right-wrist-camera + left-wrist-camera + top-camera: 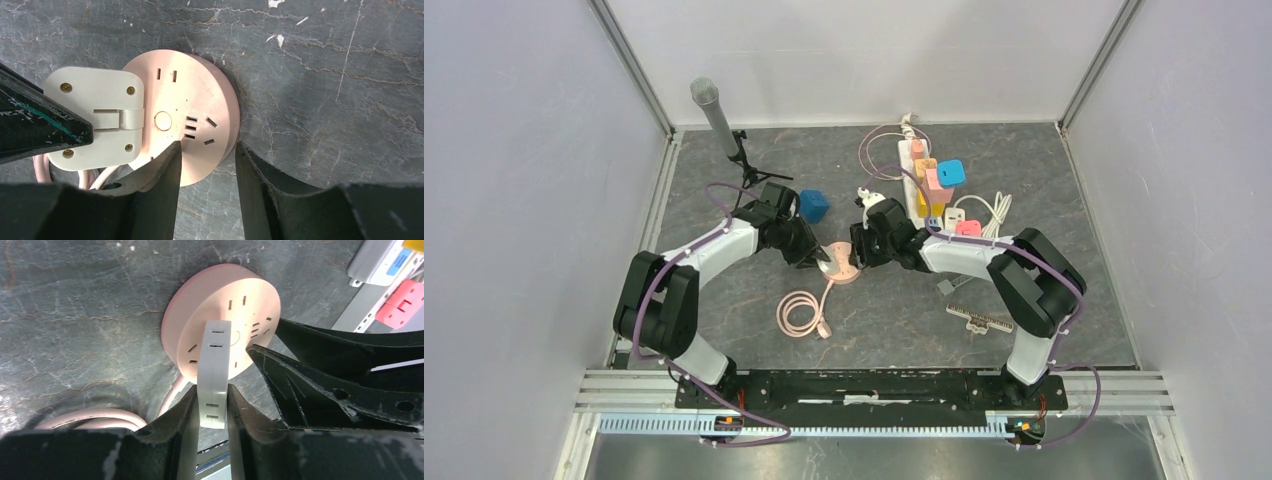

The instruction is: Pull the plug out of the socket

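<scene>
Left claw point(213, 395) clamped on white plug point(216, 352), plug seated in pink socket point(200, 85) on counter point(325, 100); right claw point(206, 150) straddles socket rim, can't tell if gripping; pull not yet done.

Enclosure: grey marbled tabletop point(1064, 190) bounded by pale walls point(864, 50).
Walls are noted at 9, 12 and 3 o'clock; a metal rail point(624, 390) is fitted at 6 o'clock; lighting is even.

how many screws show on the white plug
4 screws on the white plug, one per corner: top left, top right, bottom right, bottom left. The left gripper covers its left edge, so more may be hidden.
</scene>
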`<state>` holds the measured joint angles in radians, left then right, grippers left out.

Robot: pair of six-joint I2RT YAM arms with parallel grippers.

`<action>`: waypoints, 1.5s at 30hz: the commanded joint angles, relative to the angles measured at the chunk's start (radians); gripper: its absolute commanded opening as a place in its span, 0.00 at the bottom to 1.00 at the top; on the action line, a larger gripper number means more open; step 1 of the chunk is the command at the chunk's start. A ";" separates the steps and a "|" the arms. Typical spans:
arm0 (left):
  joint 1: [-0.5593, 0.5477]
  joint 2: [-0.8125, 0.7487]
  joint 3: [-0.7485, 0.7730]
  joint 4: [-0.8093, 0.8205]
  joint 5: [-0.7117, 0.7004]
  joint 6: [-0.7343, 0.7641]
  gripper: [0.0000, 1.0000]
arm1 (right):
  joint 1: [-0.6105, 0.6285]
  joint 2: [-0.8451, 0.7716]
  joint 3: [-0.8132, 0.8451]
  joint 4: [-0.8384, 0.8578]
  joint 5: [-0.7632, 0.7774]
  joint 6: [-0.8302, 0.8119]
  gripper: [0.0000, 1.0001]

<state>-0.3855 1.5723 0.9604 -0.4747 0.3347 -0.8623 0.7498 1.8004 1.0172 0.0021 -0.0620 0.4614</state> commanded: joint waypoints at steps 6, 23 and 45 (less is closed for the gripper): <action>-0.002 0.034 0.013 0.093 0.022 -0.053 0.59 | 0.013 0.042 0.024 -0.054 0.036 -0.029 0.48; -0.008 0.078 0.171 -0.091 0.043 -0.015 0.02 | 0.068 0.058 -0.052 -0.084 0.139 -0.146 0.42; -0.063 0.098 0.202 -0.171 -0.150 0.062 0.02 | 0.090 0.179 0.011 -0.156 0.109 -0.105 0.42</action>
<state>-0.4236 1.6985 1.1355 -0.6533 0.2165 -0.8291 0.8284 1.8835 1.1103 0.0246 0.0574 0.3801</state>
